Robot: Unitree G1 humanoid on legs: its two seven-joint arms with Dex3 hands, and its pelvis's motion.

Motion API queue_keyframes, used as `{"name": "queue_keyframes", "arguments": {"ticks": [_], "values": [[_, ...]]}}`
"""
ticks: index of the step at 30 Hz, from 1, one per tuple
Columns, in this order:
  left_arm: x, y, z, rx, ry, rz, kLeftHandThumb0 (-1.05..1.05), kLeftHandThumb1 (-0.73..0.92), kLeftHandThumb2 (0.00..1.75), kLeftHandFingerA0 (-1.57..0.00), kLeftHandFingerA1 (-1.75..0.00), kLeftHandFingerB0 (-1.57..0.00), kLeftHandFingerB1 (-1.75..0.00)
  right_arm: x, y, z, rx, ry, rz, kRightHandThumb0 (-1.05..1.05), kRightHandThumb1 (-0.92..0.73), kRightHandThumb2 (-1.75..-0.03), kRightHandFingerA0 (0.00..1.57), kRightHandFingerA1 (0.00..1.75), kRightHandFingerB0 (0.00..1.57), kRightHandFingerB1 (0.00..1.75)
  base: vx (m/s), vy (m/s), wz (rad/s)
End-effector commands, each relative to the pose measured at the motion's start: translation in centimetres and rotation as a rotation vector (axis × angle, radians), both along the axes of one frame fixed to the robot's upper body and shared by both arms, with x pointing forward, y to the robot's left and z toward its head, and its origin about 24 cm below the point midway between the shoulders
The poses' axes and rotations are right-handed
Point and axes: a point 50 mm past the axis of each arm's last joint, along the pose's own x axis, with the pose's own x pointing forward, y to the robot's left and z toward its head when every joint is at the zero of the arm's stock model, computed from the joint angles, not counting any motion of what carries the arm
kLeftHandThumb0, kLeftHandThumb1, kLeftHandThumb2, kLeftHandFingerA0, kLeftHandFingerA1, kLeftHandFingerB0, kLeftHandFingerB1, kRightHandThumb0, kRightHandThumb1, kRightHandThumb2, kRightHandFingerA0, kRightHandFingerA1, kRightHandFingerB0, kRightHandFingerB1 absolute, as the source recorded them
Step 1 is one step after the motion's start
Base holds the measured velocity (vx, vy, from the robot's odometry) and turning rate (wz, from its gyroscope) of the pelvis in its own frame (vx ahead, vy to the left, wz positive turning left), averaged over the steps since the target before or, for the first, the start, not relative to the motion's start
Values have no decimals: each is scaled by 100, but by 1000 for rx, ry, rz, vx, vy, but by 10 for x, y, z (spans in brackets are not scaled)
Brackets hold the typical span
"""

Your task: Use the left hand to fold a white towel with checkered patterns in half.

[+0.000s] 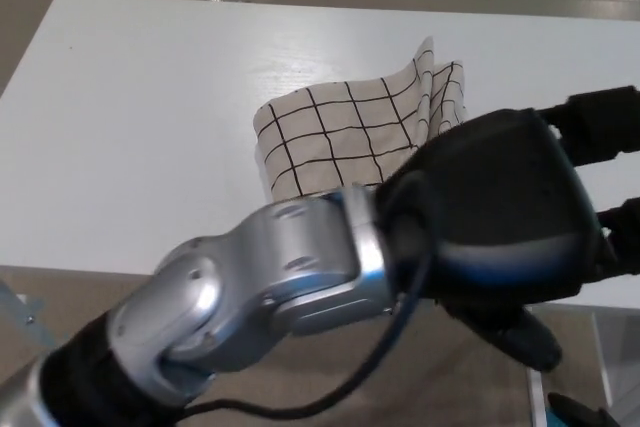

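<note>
The left hand (500,212), fingers apart, hides part of the unlabelled checkered towel (345,137).

White towel (345,132) with black checkered grid lines, lying rumpled and partly folded on itself, one corner raised, its lower part hidden.

A white table (130,117) carried a cream towel with a black grid (335,132), rumpled, lying toward its near right edge.
</note>
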Motion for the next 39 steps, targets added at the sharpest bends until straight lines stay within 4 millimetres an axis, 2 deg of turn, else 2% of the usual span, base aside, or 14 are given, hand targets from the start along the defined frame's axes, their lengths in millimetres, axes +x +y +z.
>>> {"name": "queue_keyframes", "arguments": {"ticks": [1, 3, 4, 5, 6, 17, 24, 26, 27, 31, 32, 36, 38, 39], "values": [[-50, 100, 16, -215, 781, -278, -78, 47, 83, -12, -41, -25, -46, -32, 1, -11, 149, 41, -144, -38, -86, -65, 47, 82, 46, 59, 0, 0, 0], [-52, 106, 13, -238, 829, -281, -76, 47, 83, -16, -42, -30, -47, -33, 1, -12, 152, 60, -148, -38, -86, -65, 46, 80, 46, 57, 0, 0, 0], [-55, 114, 8, -272, 888, -280, -75, 46, 81, -21, -42, -34, -47, -34, 1, -14, 158, 79, -157, -35, -66, -105, 46, 72, 39, 63, 0, 0, 0], [-59, 122, 3, -300, 937, -272, -70, 54, 57, -30, -32, -43, -37, -34, 3, -14, 193, 82, -180, -36, -67, -106, 44, 70, 39, 63, 0, 0, 0], [-61, 126, 0, -316, 966, -264, -71, 44, 79, -29, -44, -40, -48, -33, 3, -14, 190, 77, -179, -38, -83, -64, 39, 55, 45, 54, 0, 0, 0], [-80, 196, -54, -456, 1350, -80, -46, 44, 54, -56, -38, -54, -38, -23, 2, -8, 129, 61, -129, -37, -85, -65, 34, 48, 43, 54, 0, 0, 0], [-87, 220, -86, -455, 1427, 104, -67, 49, 85, -52, -52, -44, -49, -17, 4, -9, 129, 39, -145, -37, -84, -65, 36, 52, 43, 55, 0, 0, 0], [-90, 226, -90, -453, 1454, 134, -65, 61, 60, -60, -40, -48, -36, -18, 8, -10, 134, 39, -134, -38, -84, -65, 37, 54, 43, 55, 0, 0, 0], [-92, 232, -102, -443, 1507, 185, -69, 51, 88, -55, -54, -41, -48, -23, 9, -13, 129, 56, -126, -36, -84, -65, 40, 56, 43, 55, 0, 0, 0], [-92, 244, -129, -427, 1594, 293, -68, 51, 89, -56, -55, -42, -49, -29, 7, -19, 138, 97, -127, -37, -85, -65, 40, 55, 43, 55, 0, 0, 0], [-91, 247, -137, -423, 1608, 330, -65, 62, 60, -64, -45, -51, -36, -29, 7, -20, 139, 107, -129, -37, -85, -65, 40, 53, 43, 55, 0, 0, 0], [-94, 258, -174, -440, 1711, 517, -66, 52, 89, -58, -59, -44, -50, -38, 6, -24, 142, 140, -139, -38, -85, -65, 40, 53, 43, 55, 0, 0, 0], [-92, 263, -201, -452, 1725, 665, -64, 62, 60, -62, -53, -45, -35, -43, 4, -25, 140, 150, -148, -38, -84, -65, 40, 52, 43, 55, 0, 0, 0], [-89, 264, -211, -456, 1716, 719, -74, 56, 86, -53, -61, -32, -45, -43, 4, -25, 140, 150, -149, -38, -84, -65, 40, 52, 43, 55, 0, 0, 0]]}}
